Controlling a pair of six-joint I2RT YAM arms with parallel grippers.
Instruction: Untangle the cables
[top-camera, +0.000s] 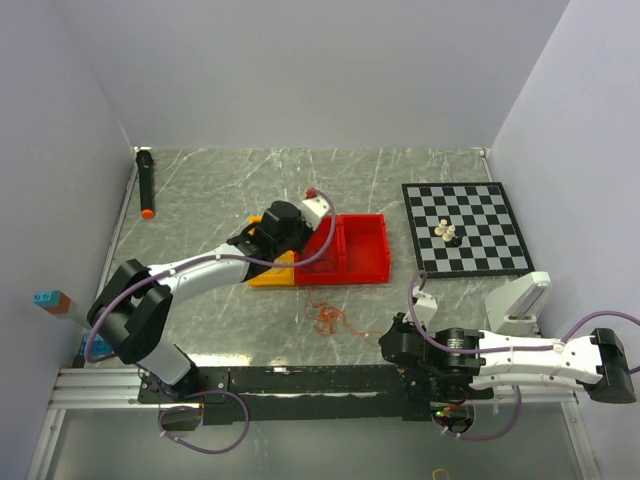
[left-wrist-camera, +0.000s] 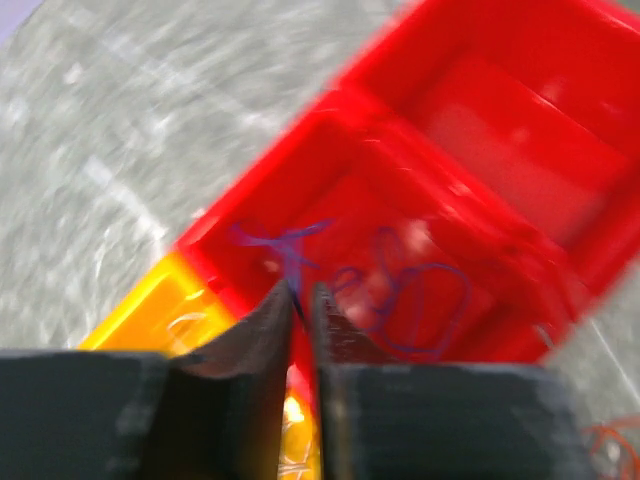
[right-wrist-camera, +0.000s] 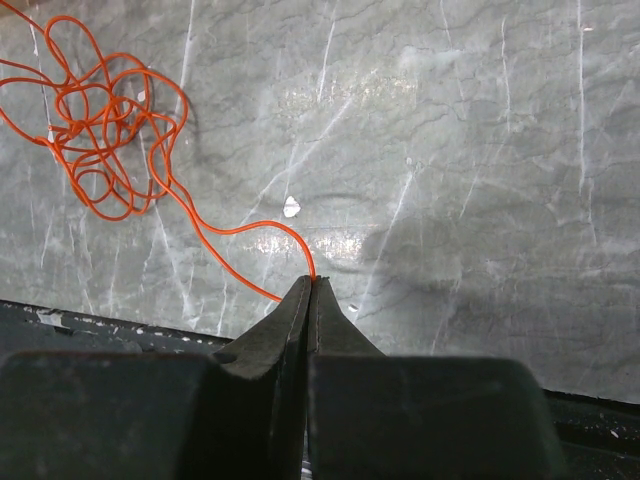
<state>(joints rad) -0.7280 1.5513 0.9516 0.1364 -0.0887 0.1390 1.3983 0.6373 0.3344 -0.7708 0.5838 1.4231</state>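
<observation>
Looking down from above first, my left arm (top-camera: 200, 268) stretches out to the red plastic two-compartment tray (top-camera: 385, 245) at mid-table. A yellow plastic tray (top-camera: 268, 277) touches it at its eight o'clock. At the red tray's six o'clock, loose on the marble-patterned table (top-camera: 220, 190), lies the thin orange-red wire (top-camera: 325, 318). My right arm (top-camera: 520, 355) comes in from about four o'clock of it.

Through the left wrist camera (badly blurred), my left gripper (left-wrist-camera: 303, 290) shows a narrow slit between its fingers, so it is slightly parted. The thin purple-blue wire (left-wrist-camera: 425, 300) lies looped in the red tray's nearer compartment at one o'clock of my fingertips. One strand runs down toward the slit, and I cannot tell whether the fingers touch it. Some pale thread-like loops (left-wrist-camera: 195, 322) show in the yellow tray at nine o'clock. They may be a white wire, but I cannot be sure.

Through the right wrist camera, my right gripper (right-wrist-camera: 311, 282) is clenched on one end of the orange-red wire. From there the wire curves away to its coil at ten o'clock, which is a knot of overlapping loops.

I judge the colours are already separated, with purple in the red tray. What is left is shaking the orange wire out of its own snarl and putting it somewhere.
</observation>
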